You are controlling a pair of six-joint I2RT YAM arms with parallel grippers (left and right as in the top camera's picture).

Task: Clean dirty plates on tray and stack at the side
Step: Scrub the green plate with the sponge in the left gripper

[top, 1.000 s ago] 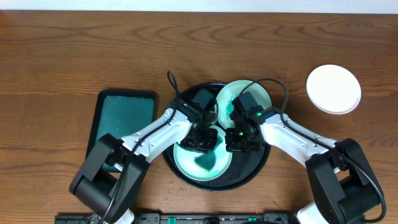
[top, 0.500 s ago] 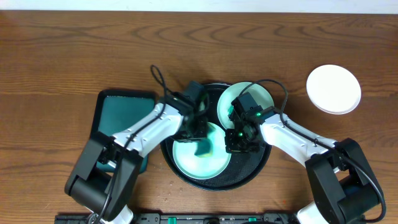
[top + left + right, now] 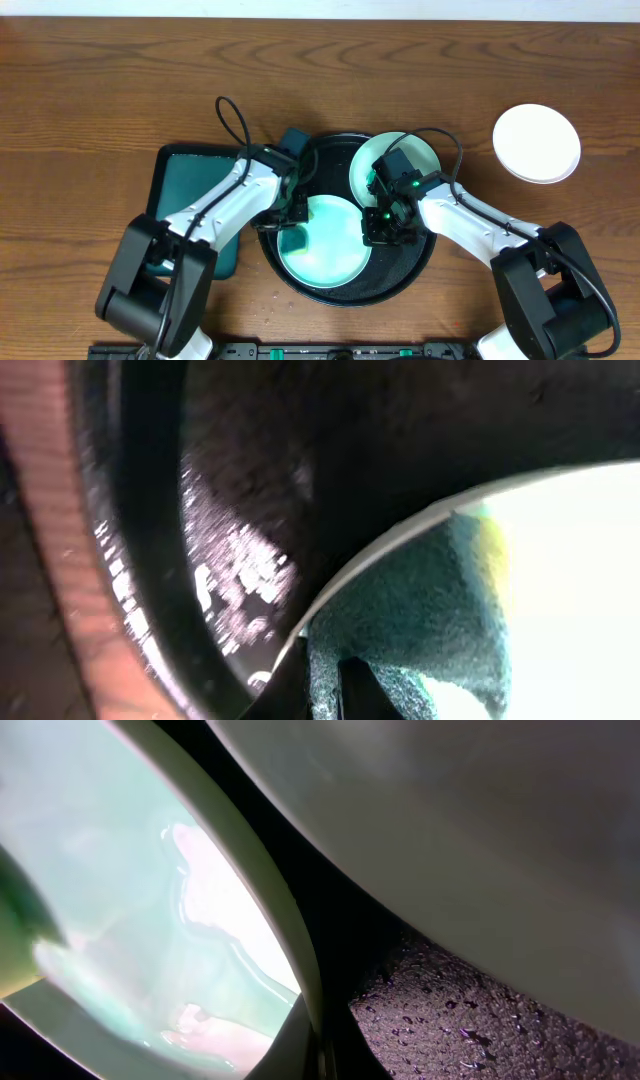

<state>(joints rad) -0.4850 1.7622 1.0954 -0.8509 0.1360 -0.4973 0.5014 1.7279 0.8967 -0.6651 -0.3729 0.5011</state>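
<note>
On tray [image 3: 416, 264] — plate [image 3: 328, 250] rim (mint) between right jaws.

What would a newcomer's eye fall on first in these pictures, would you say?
The glossy black tray at the centre stands out. Over it the left gripper holds a teal sponge on the front mint plate, with the right gripper at that plate's right rim and a rear mint plate behind. A white plate sits alone at far right.
</note>
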